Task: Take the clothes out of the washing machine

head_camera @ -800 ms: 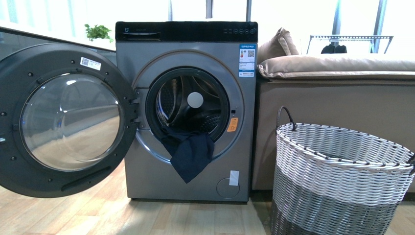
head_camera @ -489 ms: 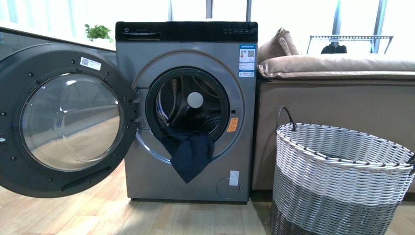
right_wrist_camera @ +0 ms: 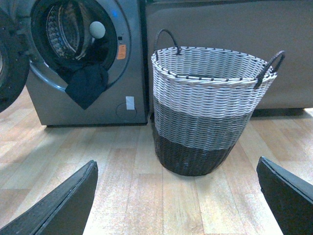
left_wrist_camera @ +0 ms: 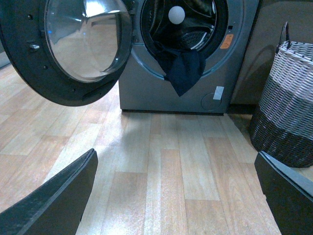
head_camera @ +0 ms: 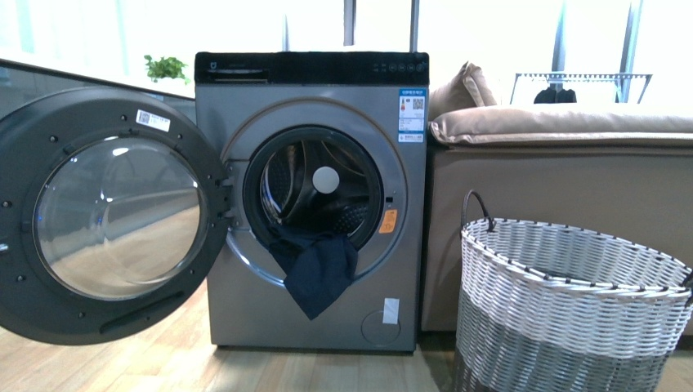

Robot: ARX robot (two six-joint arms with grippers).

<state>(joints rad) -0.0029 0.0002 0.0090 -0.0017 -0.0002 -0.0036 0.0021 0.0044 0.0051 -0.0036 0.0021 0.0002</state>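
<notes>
The limp navy-blue fabric garment (head_camera: 317, 269) hangs from the drum mouth of the grey metal washing machine (head_camera: 245, 106), while the left end effector (left_wrist_camera: 175, 161) and right end effector (right_wrist_camera: 176, 164) are spread wide.

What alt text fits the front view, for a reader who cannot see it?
A dark navy garment hangs over the lower rim of a grey washing machine whose round door stands open to the left. A white-and-grey woven basket stands on the floor at right.

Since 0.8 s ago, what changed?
Only the front camera's view shifted: washer, basket and sofa sit slightly lower in frame. Nothing grasped or released. Garment hangs from the drum as before, door open.
</notes>
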